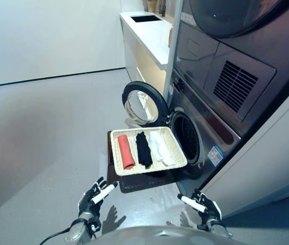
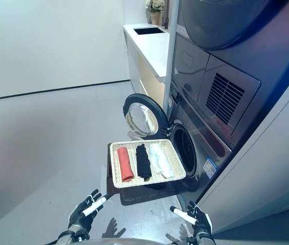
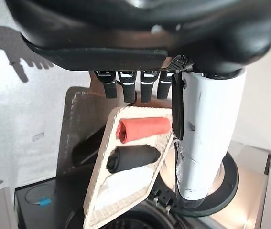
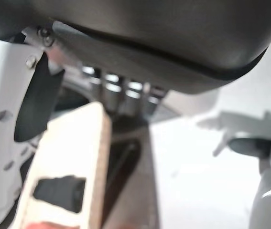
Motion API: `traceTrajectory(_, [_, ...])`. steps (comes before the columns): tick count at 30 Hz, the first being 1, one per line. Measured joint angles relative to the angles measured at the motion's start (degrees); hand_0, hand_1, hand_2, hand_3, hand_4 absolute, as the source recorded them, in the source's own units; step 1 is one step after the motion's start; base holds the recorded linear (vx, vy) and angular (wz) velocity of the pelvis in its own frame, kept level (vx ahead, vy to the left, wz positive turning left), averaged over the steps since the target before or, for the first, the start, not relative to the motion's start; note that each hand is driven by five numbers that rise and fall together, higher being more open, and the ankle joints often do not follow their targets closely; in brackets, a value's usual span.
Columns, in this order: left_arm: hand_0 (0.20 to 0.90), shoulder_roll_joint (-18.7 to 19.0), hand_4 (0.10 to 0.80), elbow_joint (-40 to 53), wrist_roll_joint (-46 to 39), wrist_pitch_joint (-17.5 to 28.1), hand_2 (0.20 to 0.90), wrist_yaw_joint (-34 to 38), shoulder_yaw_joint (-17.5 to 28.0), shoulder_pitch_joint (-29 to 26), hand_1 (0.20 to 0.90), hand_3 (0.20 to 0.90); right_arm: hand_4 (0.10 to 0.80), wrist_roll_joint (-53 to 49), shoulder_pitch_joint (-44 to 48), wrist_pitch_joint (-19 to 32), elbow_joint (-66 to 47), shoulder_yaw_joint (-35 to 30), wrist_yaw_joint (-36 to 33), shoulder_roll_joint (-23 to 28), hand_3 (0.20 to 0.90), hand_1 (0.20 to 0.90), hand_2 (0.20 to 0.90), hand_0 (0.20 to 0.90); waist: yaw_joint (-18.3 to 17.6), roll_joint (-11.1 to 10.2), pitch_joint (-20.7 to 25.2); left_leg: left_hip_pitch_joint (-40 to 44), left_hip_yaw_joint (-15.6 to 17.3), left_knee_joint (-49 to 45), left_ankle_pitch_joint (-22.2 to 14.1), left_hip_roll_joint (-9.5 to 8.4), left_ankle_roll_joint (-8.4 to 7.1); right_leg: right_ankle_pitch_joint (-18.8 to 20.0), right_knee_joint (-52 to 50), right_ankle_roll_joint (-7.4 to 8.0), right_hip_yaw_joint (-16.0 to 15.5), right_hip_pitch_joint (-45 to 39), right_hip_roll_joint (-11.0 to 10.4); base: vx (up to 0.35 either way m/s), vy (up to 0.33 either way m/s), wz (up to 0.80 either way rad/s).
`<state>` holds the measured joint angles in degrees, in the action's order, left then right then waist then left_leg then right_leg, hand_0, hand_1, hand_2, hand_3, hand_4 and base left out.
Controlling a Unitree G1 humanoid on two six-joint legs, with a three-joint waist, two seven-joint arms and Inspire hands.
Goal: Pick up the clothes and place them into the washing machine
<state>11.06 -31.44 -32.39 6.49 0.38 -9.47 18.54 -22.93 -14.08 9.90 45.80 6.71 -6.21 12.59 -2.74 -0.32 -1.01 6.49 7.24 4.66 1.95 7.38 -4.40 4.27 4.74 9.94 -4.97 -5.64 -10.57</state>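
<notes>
A shallow wicker basket (image 1: pixel 177 153) rests on a low dark brown box (image 1: pixel 134 182) in front of the washing machine (image 1: pixel 220 122). It holds a rolled red cloth (image 1: pixel 125 151), a black cloth (image 1: pixel 143 148) and a white cloth (image 1: pixel 160 147) side by side. The machine's round door (image 1: pixel 141 103) stands open, and the drum opening (image 1: pixel 187 137) shows just behind the basket. My left hand (image 1: pixel 94 196) is open and empty, low and short of the box. My right hand (image 1: pixel 204 204) is open and empty, low beside the machine's front. The left wrist view shows the red cloth (image 3: pixel 142 129) and the black cloth (image 3: pixel 131 158).
A white counter (image 1: pixel 149 30) with a dark recess runs along the wall behind the machine. A second appliance (image 1: pixel 236 46) is stacked above the washer. Grey floor (image 1: pixel 47 132) spreads to the left of the basket.
</notes>
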Motion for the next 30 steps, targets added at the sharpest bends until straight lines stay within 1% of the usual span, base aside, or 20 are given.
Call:
traceTrajectory(3, [0.9,0.0,0.8,0.0,0.0,0.0,0.9,0.0,0.1,-0.2,0.9,0.9,0.8,0.0,0.1,0.0,-0.1,-0.2,-0.1,0.4,0.9,0.9,0.9,0.9,-0.4,-0.1,0.0,-0.7,0.6,0.2,0.2,0.37,-0.02,-0.3,0.0,-0.03,-0.6,0.1,-0.1,-0.029,-0.054,0.12])
traceTrajectory(6, [0.9,0.0,0.8,0.0,-0.1,0.0,0.9,0.3,0.2,-0.1,0.9,0.9,0.8,-0.3,0.1,0.0,0.2,-0.4,-0.3,0.2,0.9,0.9,0.9,0.9,-0.5,-0.2,-0.1,-0.8,0.4,0.2,0.4,0.78,-0.2,-0.4,0.2,-0.2,-0.9,0.1,0.4,-0.006,-0.022,0.04])
traceTrajectory(10, [0.9,0.0,0.8,0.0,-0.6,0.0,0.9,0.3,0.2,-0.1,0.9,0.9,0.8,-0.5,0.1,0.0,0.2,0.0,-0.1,0.3,0.9,0.9,0.9,0.9,-1.0,-0.3,-0.1,-0.5,-0.4,-0.1,0.6,0.81,-0.69,-0.2,0.2,-0.52,-0.7,0.1,0.9,0.023,0.005,0.01])
traceTrajectory(13, [0.9,0.0,0.8,0.0,-0.6,0.0,0.9,0.2,0.2,-0.1,0.9,0.9,0.8,-0.4,0.1,0.0,0.1,0.4,0.2,0.3,0.9,0.9,0.9,0.9,-1.0,-0.6,-0.2,0.1,0.2,-0.1,0.3,0.8,-0.64,-0.2,0.2,-0.5,-0.5,0.1,0.8,0.012,0.042,-0.09])
traceTrajectory(21, [0.9,0.1,0.8,0.0,-0.4,0.0,0.9,-0.2,-0.3,-0.6,0.9,0.9,0.8,-0.4,0.0,0.0,0.1,0.5,0.1,0.3,0.9,0.9,0.9,0.9,-1.1,-1.0,-0.4,-0.2,0.4,-0.1,0.2,0.51,-0.38,-1.2,-1.3,-0.26,-0.1,1.1,0.4,0.005,0.086,-0.01])
traceTrajectory(24, [0.9,0.4,0.8,0.0,-0.3,0.0,0.9,-0.2,-0.3,-0.7,0.9,0.9,0.8,-0.4,0.1,0.0,0.2,0.1,0.0,0.3,0.9,0.9,0.9,0.9,-1.1,-1.1,-0.6,-0.1,0.3,-0.1,0.0,-0.1,-0.12,-1.5,-1.7,-0.1,-0.2,1.1,-0.2,0.062,0.117,0.02])
traceTrajectory(26, [0.9,0.5,0.8,0.0,-0.2,0.0,0.9,-0.2,-0.3,-1.1,0.9,0.9,0.8,-0.4,0.3,0.0,0.2,-0.5,-0.1,0.3,0.9,0.9,0.9,0.9,-1.1,-1.2,-0.8,0.0,0.4,-0.1,-0.2,-0.95,0.22,-1.9,-2.8,0.17,-0.3,1.2,-1.1,0.061,0.169,0.07])
traceTrajectory(28, [0.9,0.6,0.8,0.0,0.0,0.0,0.9,-0.2,-0.3,-1.6,0.9,0.9,0.8,-0.4,0.4,0.0,0.2,-0.9,-0.2,0.4,0.9,0.9,0.9,0.9,-1.0,-1.5,-1.0,0.1,0.2,0.0,-0.6,-2.24,0.98,-3.4,-6.1,1.06,-0.4,2.3,-2.6,0.037,0.282,0.11])
traceTrajectory(29, [0.9,0.7,0.8,-0.1,0.2,0.0,0.9,-0.2,-0.4,-2.1,0.9,0.9,0.8,-0.5,0.5,0.0,0.1,-1.6,-0.2,0.1,0.9,0.9,0.9,0.9,-1.1,-2.0,-1.2,0.1,0.2,-0.9,-1.1,-3.63,1.58,-4.4,-8.9,1.61,-0.3,3.3,-4.1,0.005,0.275,0.07])
traceTrajectory(30, [0.9,0.6,0.8,-0.3,0.3,-0.1,0.9,-0.2,-0.5,-3.3,0.9,0.9,0.8,-0.7,0.7,0.0,0.2,-2.4,-0.2,0.1,0.9,0.9,0.9,0.9,-1.2,-2.5,-2.5,-1.2,0.6,-4.9,-3.4,-5.47,3.62,-5.1,-13.8,2.13,0.1,5.1,-6.0,-0.029,0.281,0.05])
